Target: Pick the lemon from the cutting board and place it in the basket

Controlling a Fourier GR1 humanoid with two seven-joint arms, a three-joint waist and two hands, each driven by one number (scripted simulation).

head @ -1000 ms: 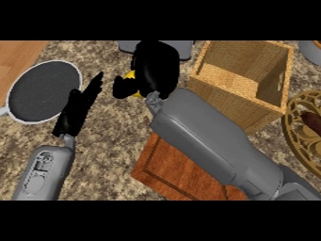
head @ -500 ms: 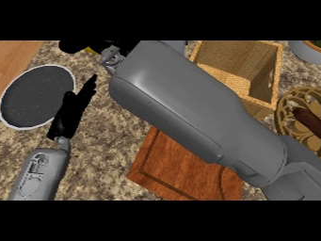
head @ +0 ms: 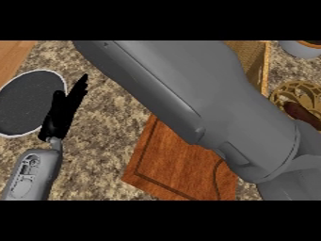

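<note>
My right forearm (head: 197, 103) fills the middle of the head view and runs up to the top edge, where its hand is cut off. No lemon shows anywhere. Only a strip of the woven basket (head: 257, 61) is visible behind the forearm at the upper right. The wooden cutting board (head: 180, 167) lies below the arm, and its visible part is bare. My left hand (head: 62, 110) rests open at the left, fingers straight and pointing up, beside the pan.
A round dark frying pan (head: 20, 101) with a pale rim sits at the left. A golden openwork plate (head: 308, 106) with a brown item lies at the right edge. A grey bowl (head: 305, 47) shows at the top right. Speckled stone counter (head: 107, 136) surrounds the board.
My right arm has risen towards the camera and swung up and left, so its hand and the lemon it held have left the view. The left hand has not moved.
</note>
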